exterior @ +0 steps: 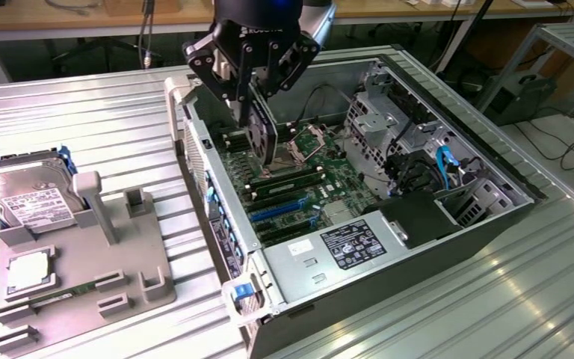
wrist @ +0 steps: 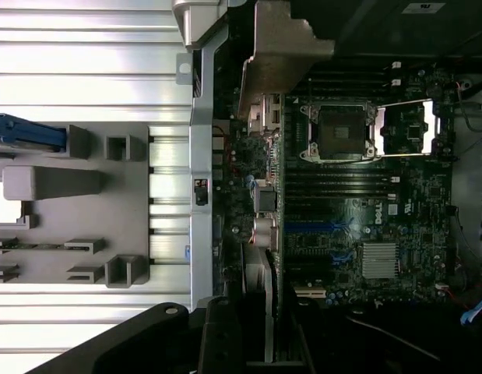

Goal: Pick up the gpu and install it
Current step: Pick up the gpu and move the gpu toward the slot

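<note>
My gripper (exterior: 253,101) hangs over the open computer case (exterior: 486,161), shut on the gpu (exterior: 260,134). The gpu is a dark flat card held upright on its edge, its lower edge just above the motherboard (exterior: 332,183) near the memory slots and CPU socket (exterior: 305,142). In the wrist view the gpu (wrist: 269,296) shows edge-on, running out from my gripper (wrist: 256,343), with its silver bracket (wrist: 281,58) at the far end beside the case's rear wall. The blue expansion slots (exterior: 279,213) lie below and toward the power supply; one blue expansion slot (wrist: 318,228) lies beside the card's edge.
A grey fixture tray (exterior: 143,288) lies on the ribbed metal table at the exterior view's left, holding a hard drive (exterior: 30,200), a CPU (exterior: 28,273) and a RAM stick (exterior: 63,293). The power supply (exterior: 352,245) and the drive cage (exterior: 377,123) crowd the case interior.
</note>
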Motion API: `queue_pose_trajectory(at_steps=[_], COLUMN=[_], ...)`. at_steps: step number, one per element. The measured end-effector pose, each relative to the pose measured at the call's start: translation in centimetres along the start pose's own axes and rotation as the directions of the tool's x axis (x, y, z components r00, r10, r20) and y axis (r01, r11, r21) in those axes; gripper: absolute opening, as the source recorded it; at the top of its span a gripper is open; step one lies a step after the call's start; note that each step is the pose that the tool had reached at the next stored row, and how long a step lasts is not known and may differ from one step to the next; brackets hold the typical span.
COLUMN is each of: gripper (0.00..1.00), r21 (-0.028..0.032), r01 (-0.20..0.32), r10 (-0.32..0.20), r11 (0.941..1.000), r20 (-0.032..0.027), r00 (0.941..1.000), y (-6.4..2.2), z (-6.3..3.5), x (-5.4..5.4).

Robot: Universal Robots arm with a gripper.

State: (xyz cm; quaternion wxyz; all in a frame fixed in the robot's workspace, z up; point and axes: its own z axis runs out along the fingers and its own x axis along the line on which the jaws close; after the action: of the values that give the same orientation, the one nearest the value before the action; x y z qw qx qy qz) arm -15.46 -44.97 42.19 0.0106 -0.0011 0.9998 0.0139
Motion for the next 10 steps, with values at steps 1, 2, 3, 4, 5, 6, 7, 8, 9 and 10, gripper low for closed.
queue_pose_trajectory(at_steps=[1, 2, 3, 4, 5, 6, 7, 8, 9, 10], gripper=[0.28, 0.28, 0.28, 0.28, 0.28, 0.28, 0.28, 0.28, 0.28, 0.28], r21=[0.0000, 0.0001, 0.0001, 0.0001, 0.0001, 0.0001, 0.0001, 0.0000, 0.0000, 0.0001], r01=[0.000, 0.000, 0.000, 0.000, 0.000, 0.000, 0.000, 0.000, 0.000, 0.000], r10=[0.000, 0.000, 0.000, 0.000, 0.000, 0.000, 0.000, 0.000, 0.000, 0.000], r11=[1.0000, 1.0000, 1.0000, 1.0000, 1.0000, 1.0000, 1.0000, 1.0000, 1.0000, 1.0000], r20=[0.0000, -0.0001, 0.0000, 0.0000, -0.0001, 0.0000, 0.0000, 0.0000, 0.0000, 0.0000], r00=[1.0000, 1.0000, 1.0000, 1.0000, 1.0000, 1.0000, 1.0000, 1.0000, 1.0000, 1.0000], y=[0.00, 0.00, 0.00, 0.00, 0.00, 0.00, 0.00, 0.00, 0.00, 0.00], z=[0.00, 0.00, 0.00, 0.01, 0.01, 0.01, 0.02, 0.04, 0.05, 0.05], x=[-0.1, -0.2, -0.4, -0.5, -0.6, -0.8, -1.0, -1.4, -1.6, -1.8])
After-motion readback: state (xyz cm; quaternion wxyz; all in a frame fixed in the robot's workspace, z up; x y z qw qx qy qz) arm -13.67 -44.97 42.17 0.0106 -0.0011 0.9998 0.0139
